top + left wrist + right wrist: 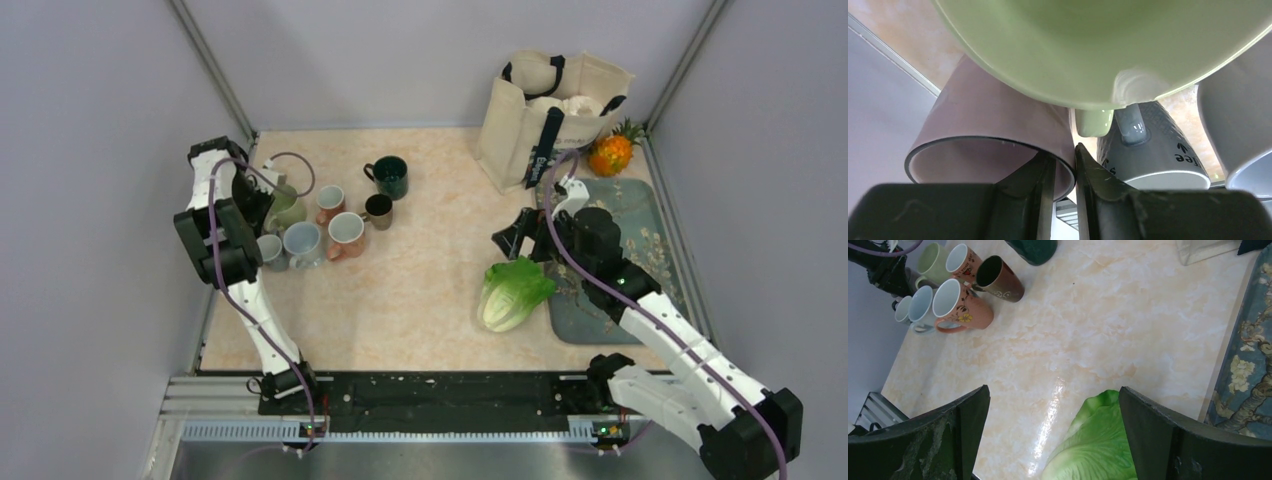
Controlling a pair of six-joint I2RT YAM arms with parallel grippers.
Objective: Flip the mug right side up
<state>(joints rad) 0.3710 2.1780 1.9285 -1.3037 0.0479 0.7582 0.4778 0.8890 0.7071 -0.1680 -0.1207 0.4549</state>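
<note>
My left gripper [1065, 150] is opening around the rim wall of a mauve mug [993, 125], with one finger inside and one outside. The mug's opening faces the wrist camera. In the top view the left gripper [268, 188] sits at the back left of a cluster of mugs, and a thin mauve ring [311, 178] beside it is the arm's own cable. A light green mug [1098, 45] presses close above the fingers. My right gripper [1054, 400] is open and empty above a lettuce [1098, 445], far from the mugs.
The cluster holds several mugs: light green [285, 212], grey [1153, 150], pale blue [302, 243], pink flowered [346, 233], small orange [329, 203], brown [378, 209] and dark green [390, 177]. A tote bag [550, 115], pineapple [612, 152] and floral tray [640, 240] stand at the right.
</note>
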